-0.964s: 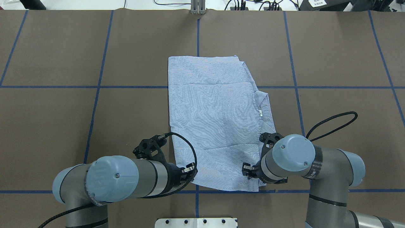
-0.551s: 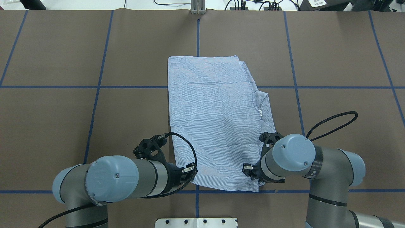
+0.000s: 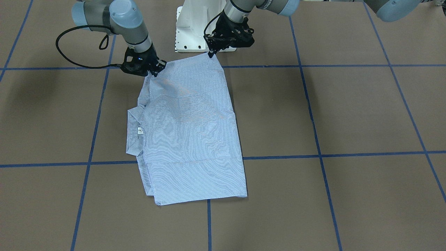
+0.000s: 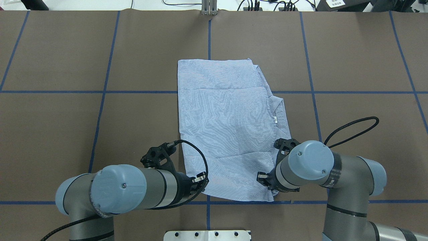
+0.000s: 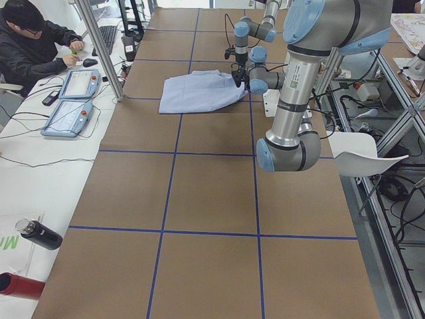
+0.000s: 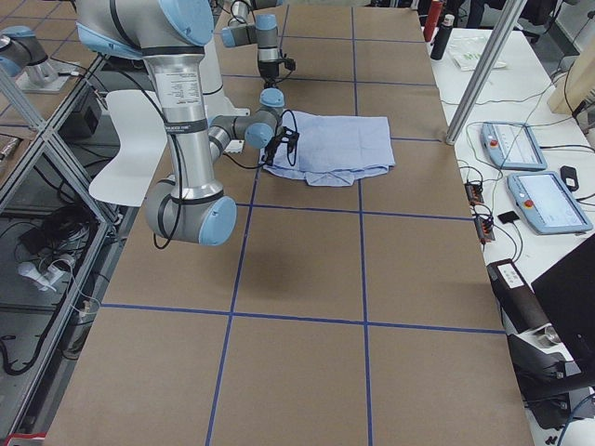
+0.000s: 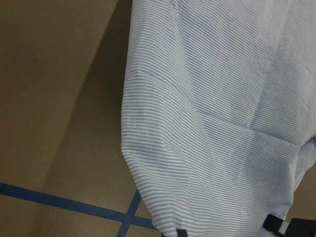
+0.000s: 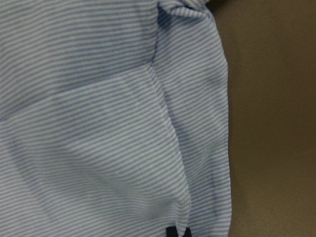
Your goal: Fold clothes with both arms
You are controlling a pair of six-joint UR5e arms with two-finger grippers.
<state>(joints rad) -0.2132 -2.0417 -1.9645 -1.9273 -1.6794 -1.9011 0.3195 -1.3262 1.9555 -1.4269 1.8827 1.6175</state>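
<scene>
Two grips hold the near hem.

Front-facing: the left gripper and the right gripper each pinch a corner of the shirt. The shirt lies folded on the table, with its collar towards the robot's right.

Overhead: the wrists hide both grips. Uneven lifting would skew the fold.

Wrist views: little cloth sits between the fingertips, so a corner may slip.
</scene>
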